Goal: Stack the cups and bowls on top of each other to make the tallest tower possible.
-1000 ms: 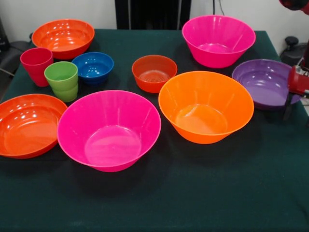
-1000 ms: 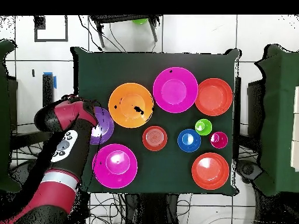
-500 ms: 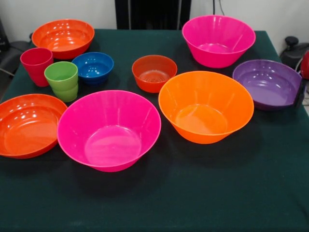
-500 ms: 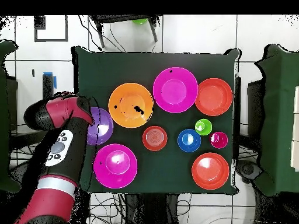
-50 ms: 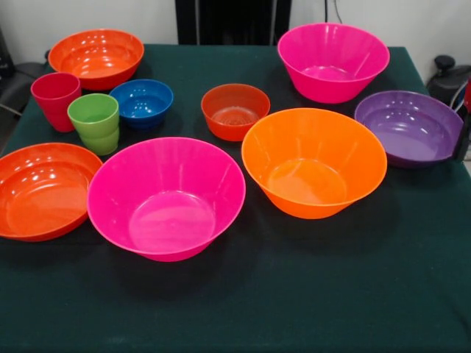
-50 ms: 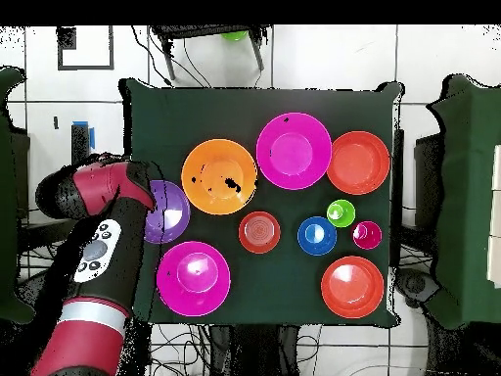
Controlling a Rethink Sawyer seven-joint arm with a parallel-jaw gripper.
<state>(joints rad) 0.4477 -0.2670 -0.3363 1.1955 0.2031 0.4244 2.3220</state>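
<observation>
- While nothing is stacked, every bowl and cup stands upright and apart on the dark green desk (image 5: 294, 294).
- Two large hot pink bowls show in the front view: one near the camera (image 5: 166, 197), left of centre, and one far back on the right (image 5: 333, 61).
- The large orange bowl (image 5: 313, 161) sits just right of the near pink bowl, almost touching it.
- The purple bowl (image 5: 409, 127) lies at the desk's right edge in the front view; seen from overhead it is at the left edge (image 6: 168, 211).
- The small red-orange bowl (image 5: 235, 110) stands mid-desk, behind the two big front bowls.
- The small blue bowl (image 5: 141, 102) sits to its left, just beside the lime green cup (image 5: 94, 122).
- The red cup (image 5: 55, 98) stands just behind and left of the green one.
- One shallow red-orange bowl (image 5: 40, 189) lies at the near left, the other (image 5: 96, 56) at the far left corner.
- The red arm (image 6: 98, 245) reaches up the desk's left side in the overhead view, its end over the purple bowl's outer rim.
- Only a dark sliver shows at the front view's right edge, so one cannot tell how the fingers stand.
</observation>
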